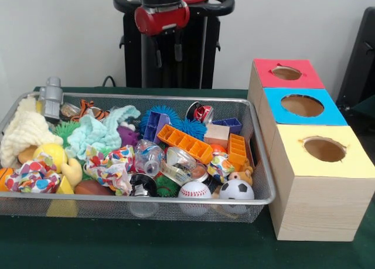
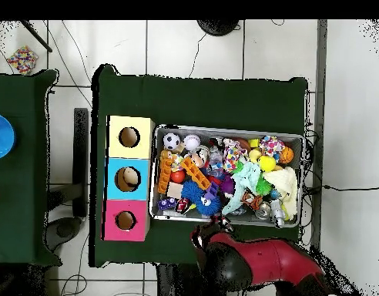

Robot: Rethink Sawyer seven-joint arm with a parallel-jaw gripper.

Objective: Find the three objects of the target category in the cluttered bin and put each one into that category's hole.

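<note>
A wire mesh bin (image 1: 265,163) (image 2: 223,129) holds several mixed toys. A soccer ball (image 1: 236,190) (image 2: 172,141) and a baseball (image 1: 194,190) (image 2: 192,142) lie at its front right, and a brown football (image 1: 92,188) and a yellow ball (image 1: 51,153) at its left. Beside the bin stands a wooden box with a red hole (image 1: 286,72) (image 2: 125,220), a blue hole (image 1: 302,105) (image 2: 128,179) and a yellow hole (image 1: 324,149) (image 2: 129,137). My gripper (image 1: 167,53) (image 2: 204,231) hangs open and empty high behind the bin's far rim.
Orange ice trays (image 1: 185,143), a blue spiky ball (image 1: 176,125), a teal cloth (image 1: 96,134), a white cloth (image 1: 23,134) and a grey toy (image 1: 53,97) crowd the bin. A second green table with a blue bowl (image 2: 0,135) stands apart in the overhead view.
</note>
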